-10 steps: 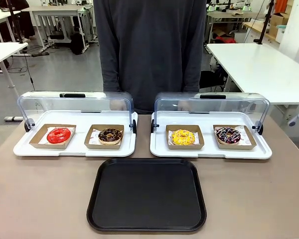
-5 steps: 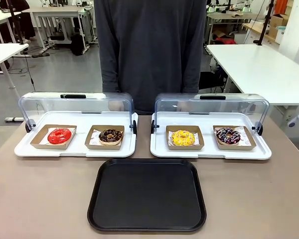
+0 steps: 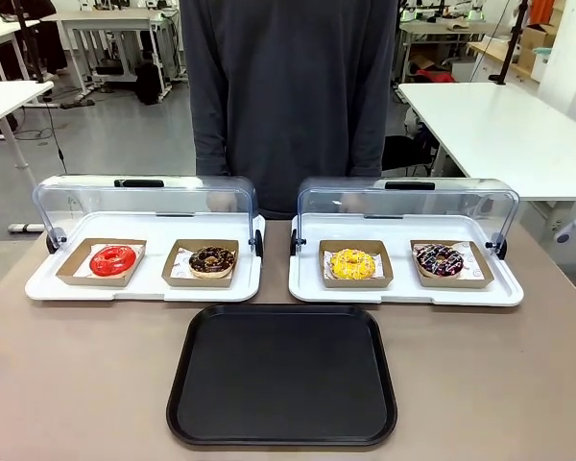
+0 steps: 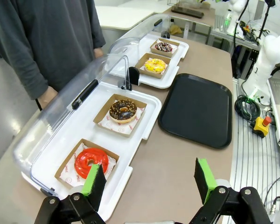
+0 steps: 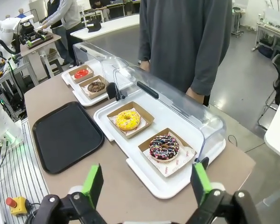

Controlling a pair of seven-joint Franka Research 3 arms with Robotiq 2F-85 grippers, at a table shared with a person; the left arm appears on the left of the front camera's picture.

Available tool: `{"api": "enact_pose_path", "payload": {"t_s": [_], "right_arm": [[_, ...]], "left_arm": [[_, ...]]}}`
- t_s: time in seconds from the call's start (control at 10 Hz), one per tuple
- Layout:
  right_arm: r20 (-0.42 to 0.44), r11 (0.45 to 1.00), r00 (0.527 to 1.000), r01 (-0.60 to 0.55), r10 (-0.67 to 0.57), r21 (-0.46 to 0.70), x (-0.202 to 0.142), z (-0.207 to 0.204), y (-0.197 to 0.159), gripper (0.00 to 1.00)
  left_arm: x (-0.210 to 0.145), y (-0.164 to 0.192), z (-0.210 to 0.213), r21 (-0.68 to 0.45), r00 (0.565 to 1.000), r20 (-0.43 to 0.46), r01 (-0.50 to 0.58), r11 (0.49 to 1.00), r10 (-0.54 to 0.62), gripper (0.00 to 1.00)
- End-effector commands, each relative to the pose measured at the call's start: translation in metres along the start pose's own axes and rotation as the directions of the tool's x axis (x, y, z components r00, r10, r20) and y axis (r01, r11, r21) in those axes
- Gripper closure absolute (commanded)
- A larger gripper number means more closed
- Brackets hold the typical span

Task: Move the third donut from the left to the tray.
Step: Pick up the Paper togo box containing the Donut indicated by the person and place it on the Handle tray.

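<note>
The black tray (image 3: 281,376) lies in the lower middle of the front view, its surface bare. Just beyond it, right of centre, the yellow donut (image 3: 352,263) sits in a shallow brown cardboard holder (image 3: 328,279). It is a ring with bright yellow glaze and small white sprinkles. The holder rests on the left half of the right white tray (image 3: 403,297), whose clear lid (image 3: 408,204) is swung up at the back.

At the bottom edge of the left wrist view, the left gripper (image 4: 149,179) has its green-padded fingers (image 4: 94,179) spread wide and holds nothing. It hangs above the table, tilted down toward it, with the yellow donut (image 4: 155,65) far off in the upper middle.

At the bottom edge of the right wrist view, the right gripper (image 5: 147,184) is likewise wide open and empty, raised over the table's edge. Here the yellow donut (image 5: 128,120) sits near the centre and the black tray (image 5: 65,135) to the left.

A person (image 3: 288,96) stands at the far side.
</note>
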State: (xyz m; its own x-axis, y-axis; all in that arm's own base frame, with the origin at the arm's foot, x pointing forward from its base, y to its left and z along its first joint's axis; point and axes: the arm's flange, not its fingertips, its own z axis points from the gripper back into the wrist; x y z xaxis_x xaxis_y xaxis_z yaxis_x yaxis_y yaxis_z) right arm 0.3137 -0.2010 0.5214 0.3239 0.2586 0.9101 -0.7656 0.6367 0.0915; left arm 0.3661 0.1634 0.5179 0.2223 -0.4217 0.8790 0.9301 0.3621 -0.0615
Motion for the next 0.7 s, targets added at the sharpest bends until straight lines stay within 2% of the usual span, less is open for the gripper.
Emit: {"api": "enact_pose_path", "payload": {"t_s": [0.0, 0.6], "right_arm": [[0.024, 1.0, 0.999, -0.026, 0.026, -0.002, 0.003, 0.0002, -0.0035, 0.0], [0.024, 1.0, 0.999, -0.026, 0.026, -0.002, 0.003, 0.0002, -0.0035, 0.0]], "left_arm": [[0.0008, 0.0, 0.0017, -0.006, 1.0, 0.006, 0.012, 1.0, -0.012, 0.0], [0.0008, 0.0, 0.0017, -0.006, 1.0, 0.006, 0.012, 1.0, -0.012, 0.0]]}}
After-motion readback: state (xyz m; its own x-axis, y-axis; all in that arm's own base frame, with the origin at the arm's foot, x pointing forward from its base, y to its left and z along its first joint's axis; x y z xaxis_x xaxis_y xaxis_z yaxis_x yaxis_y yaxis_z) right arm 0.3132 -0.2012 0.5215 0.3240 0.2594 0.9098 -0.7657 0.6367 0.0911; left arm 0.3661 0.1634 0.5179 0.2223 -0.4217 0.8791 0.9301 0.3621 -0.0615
